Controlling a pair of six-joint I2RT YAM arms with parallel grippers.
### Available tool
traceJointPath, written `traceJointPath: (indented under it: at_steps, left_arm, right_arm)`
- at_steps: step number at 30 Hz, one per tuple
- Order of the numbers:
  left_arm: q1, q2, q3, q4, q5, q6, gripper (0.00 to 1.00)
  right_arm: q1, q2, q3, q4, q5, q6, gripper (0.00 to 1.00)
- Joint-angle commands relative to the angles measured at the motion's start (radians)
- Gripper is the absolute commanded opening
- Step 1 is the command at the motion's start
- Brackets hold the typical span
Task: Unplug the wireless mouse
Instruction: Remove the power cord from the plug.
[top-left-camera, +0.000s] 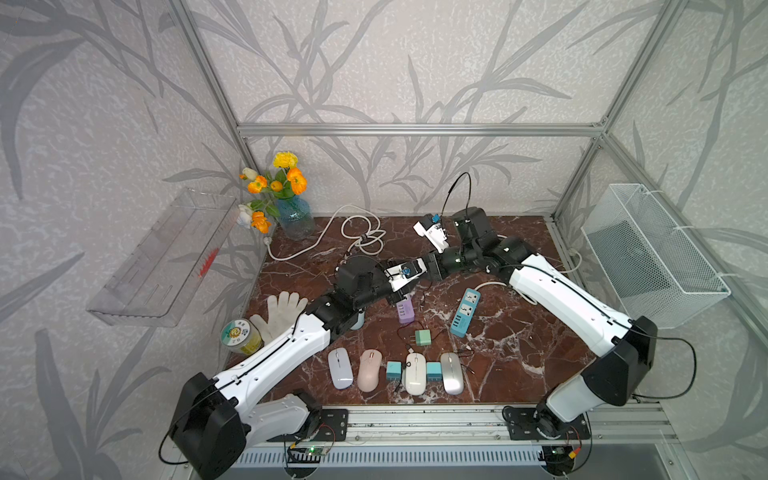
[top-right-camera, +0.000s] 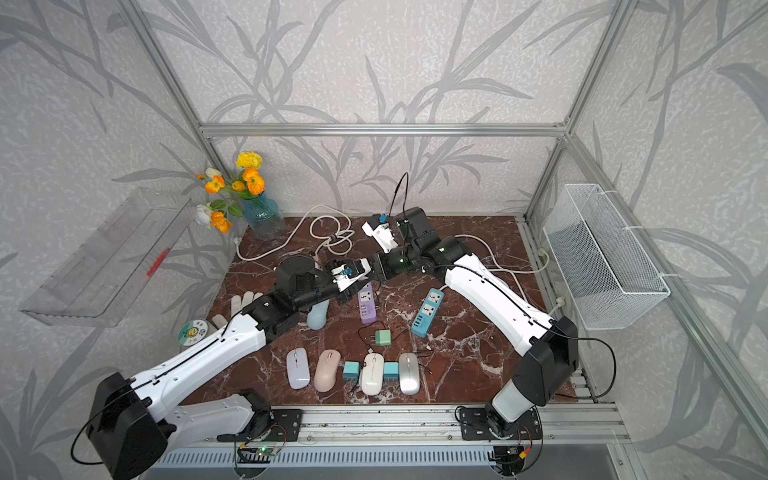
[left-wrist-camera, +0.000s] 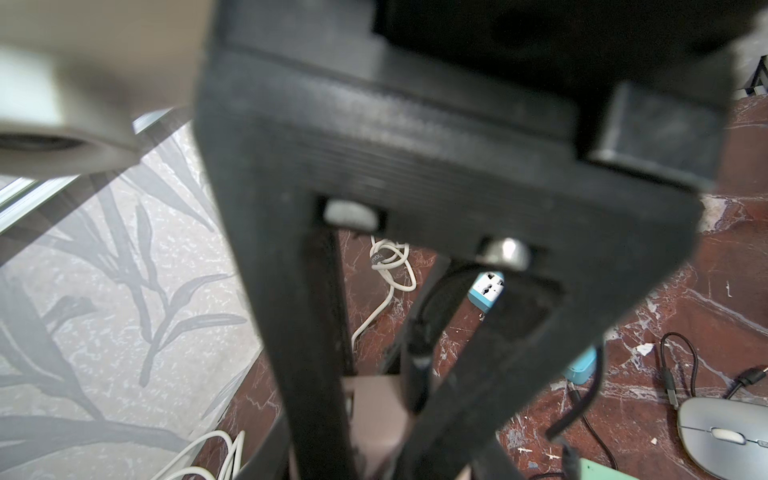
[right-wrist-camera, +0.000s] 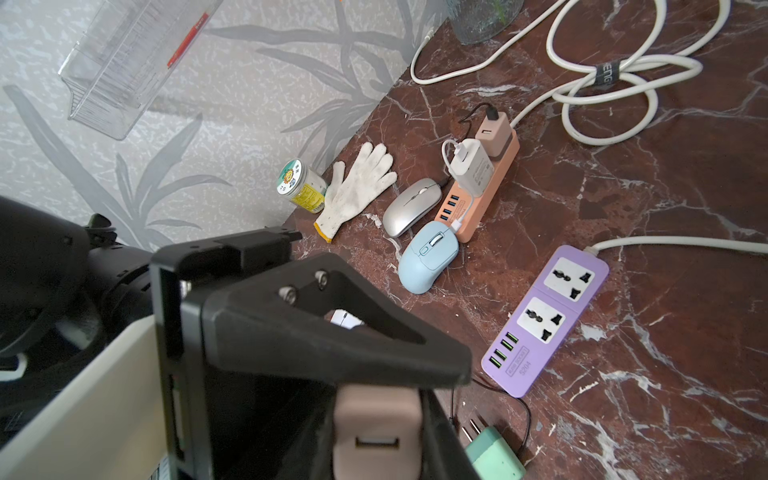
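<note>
Your right end effector (right-wrist-camera: 399, 390) is clenched on the pink USB charger (right-wrist-camera: 376, 419), held off the counter (right-wrist-camera: 644, 299) near its middle, above the purple power strip (right-wrist-camera: 544, 320). The black USB plug (left-wrist-camera: 417, 374), likely the mouse's, sticks out of that charger, its long axis running up between the fingers of your left end effector (left-wrist-camera: 374, 453). I cannot tell whether they pinch it or the charger's body. Be sure the charger is held in your left end effector before the right one opens and backs off.

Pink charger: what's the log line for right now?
right gripper: holds pink charger | left gripper: at the charger too, can't tell what it pinches | plug: not yet out
</note>
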Motion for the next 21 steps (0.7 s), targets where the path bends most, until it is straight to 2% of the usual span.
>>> traceJointPath:
  at_steps: [1,2,4,6,8,12,19,21]
  left_arm:
    - [0.001,-0.015,-0.006,0.043,-0.025,-0.018,0.03]
    - [0.002,-0.018,-0.009,0.043,-0.033,-0.02,0.0]
    - [0.001,-0.023,-0.017,0.044,-0.053,-0.022,0.0]
    - [0.002,-0.025,-0.029,0.057,-0.07,-0.017,0.0]
    - [0.002,-0.026,-0.031,0.057,-0.082,-0.012,0.0]
    - [0.003,-0.027,-0.029,0.049,-0.086,0.002,0.0]
    - [0.002,-0.027,-0.034,0.051,-0.084,0.001,0.0]
    - [0.002,-0.028,-0.035,0.053,-0.083,0.002,0.0]
  right_arm:
    - [0.004,-0.032,0.001,0.0,0.027,-0.004,0.31]
    - [0.003,-0.05,-0.015,0.004,0.055,-0.004,0.39]
    - [-0.004,-0.091,-0.059,0.026,0.108,0.0,0.54]
    - [-0.015,-0.125,-0.102,0.043,0.129,0.003,0.59]
    - [-0.018,-0.151,-0.133,0.048,0.12,0.0,0.6]
    - [-0.019,-0.189,-0.174,0.073,0.084,-0.002,0.56]
    - [-0.019,-0.179,-0.16,0.062,0.087,0.0,0.31]
    - [-0.019,-0.17,-0.157,0.062,0.077,0.003,0.28]
